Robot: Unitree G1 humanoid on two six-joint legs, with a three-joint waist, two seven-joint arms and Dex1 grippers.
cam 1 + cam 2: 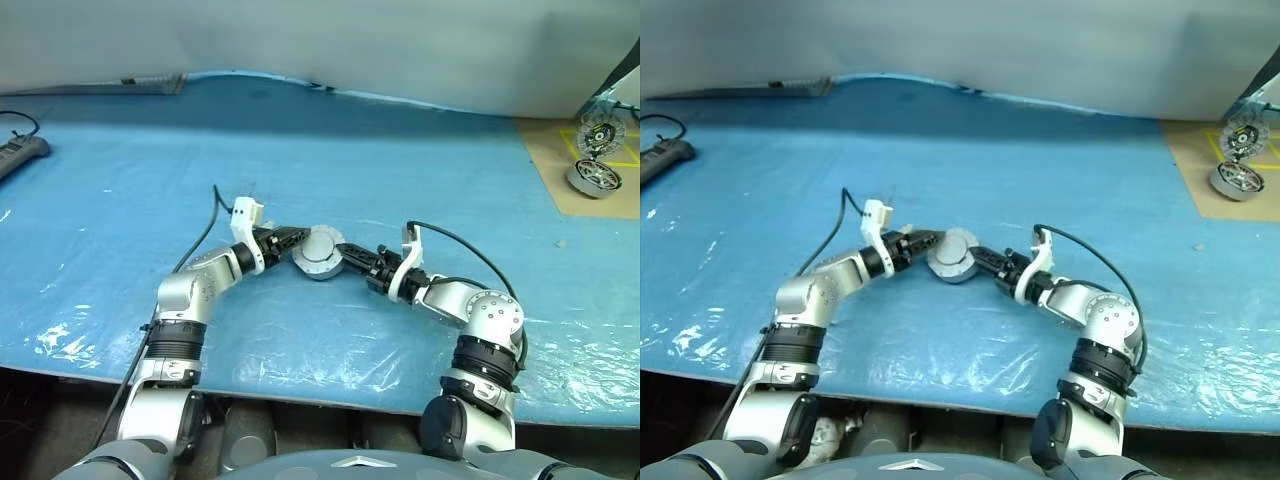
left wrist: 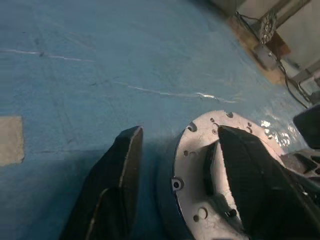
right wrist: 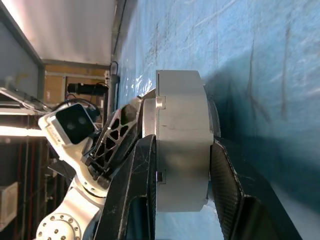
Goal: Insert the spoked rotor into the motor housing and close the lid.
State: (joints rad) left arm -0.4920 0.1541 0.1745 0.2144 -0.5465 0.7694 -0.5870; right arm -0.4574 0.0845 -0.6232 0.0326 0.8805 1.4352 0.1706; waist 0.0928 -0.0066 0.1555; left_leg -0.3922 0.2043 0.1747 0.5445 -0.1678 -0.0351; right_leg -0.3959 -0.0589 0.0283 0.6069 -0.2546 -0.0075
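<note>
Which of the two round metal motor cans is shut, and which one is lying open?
The motor housing held between the two pincers is shut, its lid down. The other motor, far off on the brown board at the right, lies open, its lid tipped upright.

A crinkled blue plastic sheet (image 1: 330, 150) covers the broad work surface, catching glare along its near edge. A pale grey wall (image 1: 400, 40) runs behind it. At the far right corner lies a brown cardboard panel (image 1: 560, 180) marked with yellow tape lines (image 1: 628, 160). A dark power strip (image 1: 20, 155) with its cable rests at the far left edge. Dark floor (image 1: 40, 420) shows below the front.
</note>
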